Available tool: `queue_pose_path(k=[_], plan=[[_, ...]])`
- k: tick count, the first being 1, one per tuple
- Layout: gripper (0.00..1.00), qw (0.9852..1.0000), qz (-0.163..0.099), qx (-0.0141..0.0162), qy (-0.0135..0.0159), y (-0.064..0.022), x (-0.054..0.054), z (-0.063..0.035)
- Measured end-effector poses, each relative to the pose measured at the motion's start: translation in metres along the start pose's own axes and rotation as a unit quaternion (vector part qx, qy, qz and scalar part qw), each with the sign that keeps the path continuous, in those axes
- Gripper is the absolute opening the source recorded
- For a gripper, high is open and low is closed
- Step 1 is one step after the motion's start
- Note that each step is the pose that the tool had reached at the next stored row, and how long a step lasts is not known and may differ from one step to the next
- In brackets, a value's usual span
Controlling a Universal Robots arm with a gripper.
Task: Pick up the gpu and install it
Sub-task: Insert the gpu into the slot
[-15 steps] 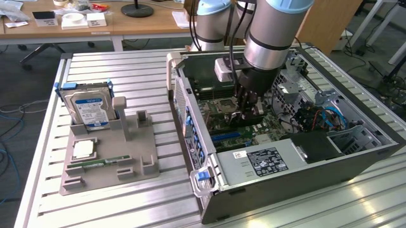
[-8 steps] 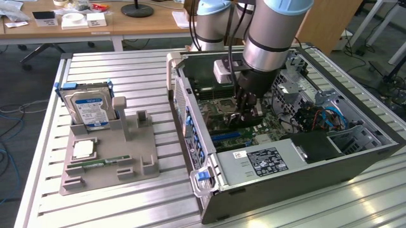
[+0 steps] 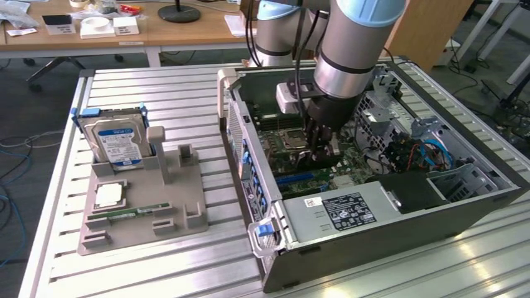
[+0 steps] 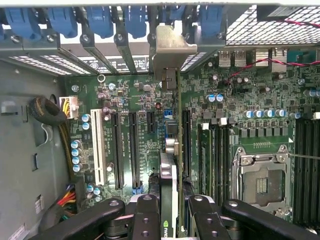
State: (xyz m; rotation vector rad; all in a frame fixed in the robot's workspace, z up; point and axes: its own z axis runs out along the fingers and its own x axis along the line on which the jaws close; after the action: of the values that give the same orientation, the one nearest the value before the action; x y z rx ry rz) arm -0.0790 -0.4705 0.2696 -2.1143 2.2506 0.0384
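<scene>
Looking at the gripper [image 3: 319, 152] sunk deep into the open pc case [image 3: 364, 248], with the case lying on the bench [image 3: 149, 87] toward the edge on the exterior view's right. Sits partway closed and clamped on the gpu [image 4: 172, 150], fingers [image 4: 145, 215] pinching both faces of the card near its upper edge.

Holds the card edge-on, standing upright off the motherboard [image 4: 145, 100], presumably to line the bottom connector up with one of the long black slots [image 4: 134, 150]. Points the metal bracket [image 4: 172, 47] at the case's rear wall, right up against the row of blue latches [image 4: 100, 22]. Makes sense, given the need to land the bracket in a rear opening. Grabbing from above also leaves the connector edge free, so probably deliberate.

Now the annoying part. Can't see the card's bottom edge or the slot directly under it, so no telling whether seated, just touching or hovering. Hard to judge the bracket too: might be tucked into its opening, might just be close. From the exterior view, hardly any gpu to make out behind the gripper and the arm. Same for the far corner of the case behind the arm.

Over by the bench edge on the exterior view's left, well apart from the case: a grey holder [image 3: 178, 205] with the hard drive [image 3: 118, 141] standing in it, looking untouched.
</scene>
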Motion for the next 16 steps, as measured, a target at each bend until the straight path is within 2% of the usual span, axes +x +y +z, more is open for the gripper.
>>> queue_pose_path(k=[8, 16], plan=[[0.27, 1.0000, 0.000, 0.0000, -0.0001, 0.0051, 0.0004, 0.0009], [0.27, 1.0000, 0.000, 0.0000, -0.0001, 0.0068, 0.0005, 0.0010]])
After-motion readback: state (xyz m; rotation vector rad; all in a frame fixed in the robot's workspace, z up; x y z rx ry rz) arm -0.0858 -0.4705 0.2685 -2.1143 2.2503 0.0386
